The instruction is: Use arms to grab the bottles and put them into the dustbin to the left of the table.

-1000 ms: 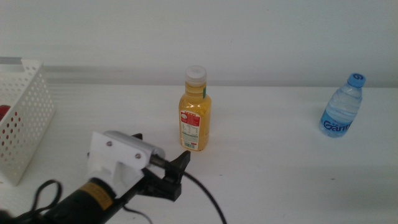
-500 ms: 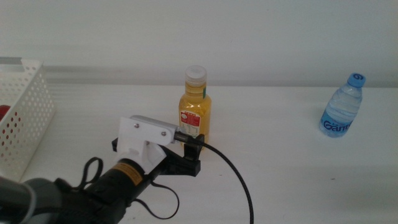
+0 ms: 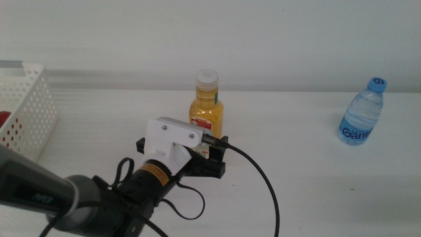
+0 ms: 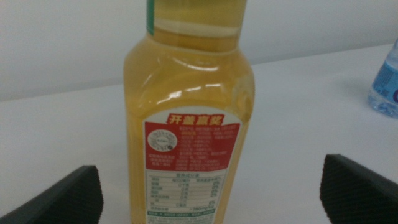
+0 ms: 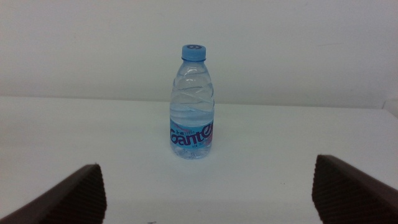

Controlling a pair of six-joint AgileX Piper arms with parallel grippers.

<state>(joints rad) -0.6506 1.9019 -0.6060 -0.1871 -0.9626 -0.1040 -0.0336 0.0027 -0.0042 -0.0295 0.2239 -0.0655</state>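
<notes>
Left gripper (image 4: 211, 186) open, jaws either side of upright juice bottle (image 3: 206, 118); right gripper (image 5: 208, 186) open, facing water bottle (image 5: 192, 102)

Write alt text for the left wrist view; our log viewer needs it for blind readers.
An orange juice bottle with a red label stands upright on the white table, filling the frame between the left pincer's two open dark jaws, which do not touch it. A blue-labelled water bottle shows partly at the frame's edge.
</notes>
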